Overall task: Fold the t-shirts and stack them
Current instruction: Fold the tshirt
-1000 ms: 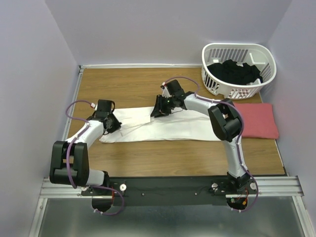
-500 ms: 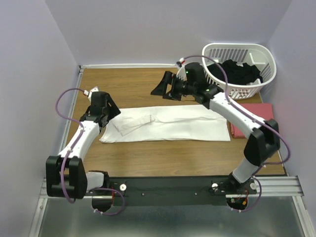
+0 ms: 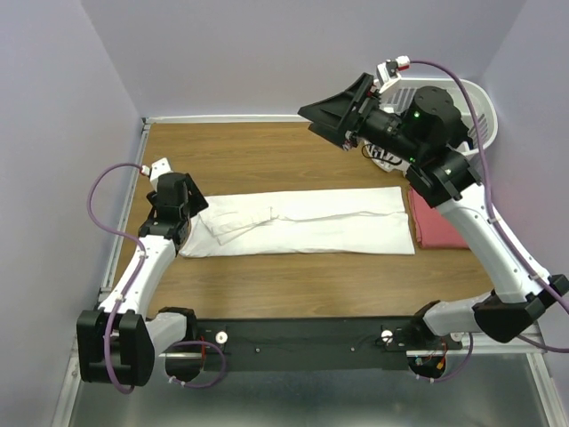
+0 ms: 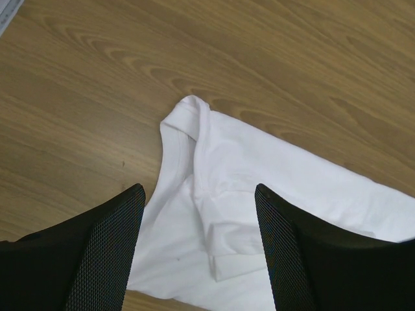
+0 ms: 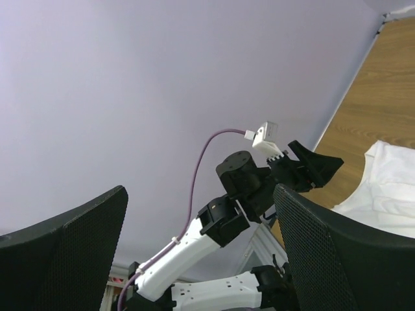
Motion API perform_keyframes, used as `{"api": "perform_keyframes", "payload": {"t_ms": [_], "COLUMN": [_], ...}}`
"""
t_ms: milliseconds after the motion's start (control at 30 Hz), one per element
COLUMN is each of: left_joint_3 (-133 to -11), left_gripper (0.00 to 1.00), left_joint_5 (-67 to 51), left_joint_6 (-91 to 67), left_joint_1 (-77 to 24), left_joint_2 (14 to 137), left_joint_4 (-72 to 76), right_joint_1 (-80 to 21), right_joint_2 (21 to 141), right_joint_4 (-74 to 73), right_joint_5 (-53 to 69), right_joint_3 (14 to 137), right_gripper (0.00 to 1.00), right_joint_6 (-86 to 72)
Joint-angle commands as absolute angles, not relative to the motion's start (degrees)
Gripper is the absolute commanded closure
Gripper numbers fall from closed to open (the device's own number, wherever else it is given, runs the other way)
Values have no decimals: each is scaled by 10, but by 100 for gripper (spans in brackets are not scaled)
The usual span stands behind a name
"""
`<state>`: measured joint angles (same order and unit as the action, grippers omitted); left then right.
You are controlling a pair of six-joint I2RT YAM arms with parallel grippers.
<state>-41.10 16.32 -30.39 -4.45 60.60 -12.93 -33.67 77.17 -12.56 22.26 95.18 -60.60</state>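
The left gripper (image 4: 198, 191) is seen at the left end of the wooden tabletop (image 3: 249, 156), above the left end of the large plain white cotton t-shirt (image 3: 311, 227). Its fingers are spread apart and nothing is held between them. It is kept well above the cloth, not touching it.

The white t-shirt is folded into a long band that is laid flat across the middle of the tabletop, parallel to the near edge. A sleeve is folded onto the band at its left end.

Just beside its right end, at the right edge of the tabletop, the plain salmon-red t-shirt (image 3: 440, 229) is laid folded.

The right gripper (image 5: 200, 193) is raised high over the far part of the tabletop and pointed to the left. Its fingers are wide apart and empty. Behind it, in the far right corner, the white slatted plastic basket (image 3: 483, 107) is mostly covered by the arm.
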Motion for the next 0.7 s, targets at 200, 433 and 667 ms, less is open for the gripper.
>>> {"api": "perform_keyframes", "payload": {"t_ms": [200,433,667], "left_joint_3": [-409,-389,-338], "left_gripper": [23,23,37], "left_joint_5": [164,113,77], "left_joint_6": [-301,-349,-415], "left_joint_1": [-43,-113,-196], "left_joint_2": [620,614,621], "left_joint_4": [-122,-151,-167], "right_joint_1": [-319,-292,-272], "right_joint_2": [827,873,930], "right_joint_4": [-150,-151,-152], "right_joint_5": [218,215,179], "right_joint_3": [936,850,797], "right_gripper": [0,0,0], "right_joint_6": [-573,-511,-434]}}
